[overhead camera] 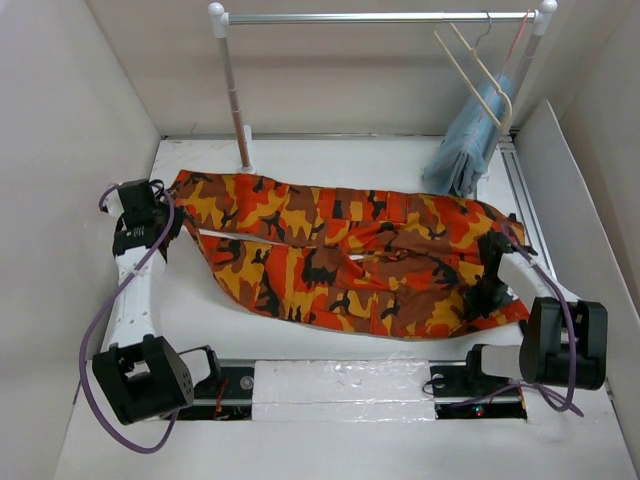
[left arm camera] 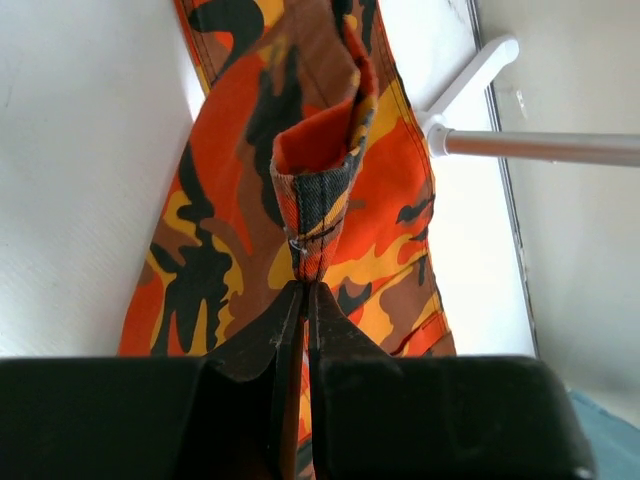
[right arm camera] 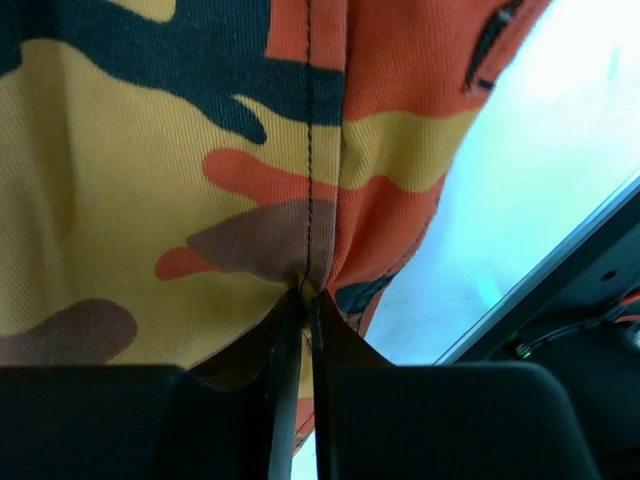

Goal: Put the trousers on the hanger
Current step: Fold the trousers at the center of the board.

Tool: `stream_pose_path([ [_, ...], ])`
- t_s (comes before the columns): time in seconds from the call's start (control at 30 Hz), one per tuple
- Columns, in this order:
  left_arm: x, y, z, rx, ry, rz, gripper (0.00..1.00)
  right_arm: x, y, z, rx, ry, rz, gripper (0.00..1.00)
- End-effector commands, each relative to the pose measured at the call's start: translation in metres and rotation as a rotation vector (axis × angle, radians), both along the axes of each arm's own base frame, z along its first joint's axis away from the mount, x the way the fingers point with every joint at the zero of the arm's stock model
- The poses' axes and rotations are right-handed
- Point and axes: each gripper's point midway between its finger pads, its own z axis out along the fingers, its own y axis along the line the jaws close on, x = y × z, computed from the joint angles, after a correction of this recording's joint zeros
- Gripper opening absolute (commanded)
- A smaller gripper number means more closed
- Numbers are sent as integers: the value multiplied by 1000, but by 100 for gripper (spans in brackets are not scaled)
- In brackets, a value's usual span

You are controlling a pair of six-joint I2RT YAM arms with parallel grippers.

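- Left end effector sits at about 9 o'clock on the bench. In its wrist cam the end effector is pinched tight on a folded hem of the trousers, with the cloth standing up in a little loop right above the fingertips.
- The trousers lie flat across the middle of the bench, running from 9 to 3 o'clock. The leg ends are on the left and there's a thin gap between the legs.
- The rack's left post stands at 11 o'clock, just behind the leg hems. Its rail runs across the top.
- The hanger is up on the rail at about 1 o'clock, tilted and nowhere near the trousers. A pinkish hanger hangs next to it with a blue garment draped below.
- Right end effector is at 3 o'clock on the waist end. Its wrist cam shows the end effector clamped shut on the cloth right at a seam.
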Motion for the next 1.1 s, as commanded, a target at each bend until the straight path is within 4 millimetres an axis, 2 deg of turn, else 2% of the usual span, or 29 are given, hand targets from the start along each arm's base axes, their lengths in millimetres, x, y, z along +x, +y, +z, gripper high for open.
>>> stream_pose_path([
  [0.0, 6, 4, 8, 2, -59, 22, 0, 14, -21, 10, -107, -71, 30, 11],
  [0.1, 11, 7, 8, 9, -64, 32, 0, 17, -30, 25, -167, -129, 92, 11],
  [0.13, 12, 8, 9, 12, -65, 31, 0, 19, -34, 27, -180, -147, 110, 6],
  [0.2, 17, 18, 7, 46, -46, 61, 0, 37, -44, 39, -220, -216, 175, 0],
  [0.3, 22, 27, 3, 70, -19, 86, 0, 46, -56, 53, -267, -199, 253, 0],
  [0.33, 23, 30, 3, 83, -13, 95, 0, 60, -61, 60, -272, -200, 279, 0],
  [0.4, 24, 47, -2, 105, 24, 142, 0, 72, -67, 71, -278, -169, 372, 0],
  [0.43, 26, 54, 3, 113, 24, 155, 0, 94, -69, 85, -296, -190, 406, 0],
  [0.5, 26, 68, -4, 120, 70, 191, 0, 114, -68, 103, -330, -184, 495, 0],
  [0.53, 31, 73, 6, 134, 59, 201, 0, 138, -68, 118, -347, -214, 514, 0],
  [0.6, 31, 82, 4, 159, 93, 233, 0, 157, -65, 132, -360, -231, 572, 0],
  [0.7, 37, 94, 22, 200, 73, 272, 0, 193, -68, 152, -383, -272, 643, 0],
  [0.73, 43, 96, 35, 211, 43, 278, 0, 202, -69, 156, -390, -274, 660, 0],
  [0.77, 49, 99, 39, 218, 25, 279, 0, 223, -73, 162, -411, -282, 706, 0],
  [0.83, 61, 102, 52, 230, -28, 274, 0, 238, -88, 167, -425, -274, 701, 0],
  [0.87, 71, 105, 56, 243, -60, 272, 0, 248, -90, 166, -433, -269, 731, 0],
  [0.9, 77, 105, 58, 250, -76, 258, 0, 262, -103, 165, -436, -275, 716, 0],
  [0.93, 88, 109, 71, 264, -113, 256, 0, 272, -102, 162, -429, -285, 731, 0],
  [0.97, 102, 107, 55, 265, -70, 233, 0, 283, -108, 161, -434, -305, 738, 0],
  [1.0, 113, 106, 51, 285, -51, 218, 0, 298, -110, 155, -434, -314, 747, 0],
  [1.03, 128, 108, 73, 330, -69, 199, 0, 304, -116, 152, -435, -315, 741, 0],
  [1.07, 143, 107, 35, 330, 38, 165, 0, 311, -122, 151, -442, -322, 744, 1],
])
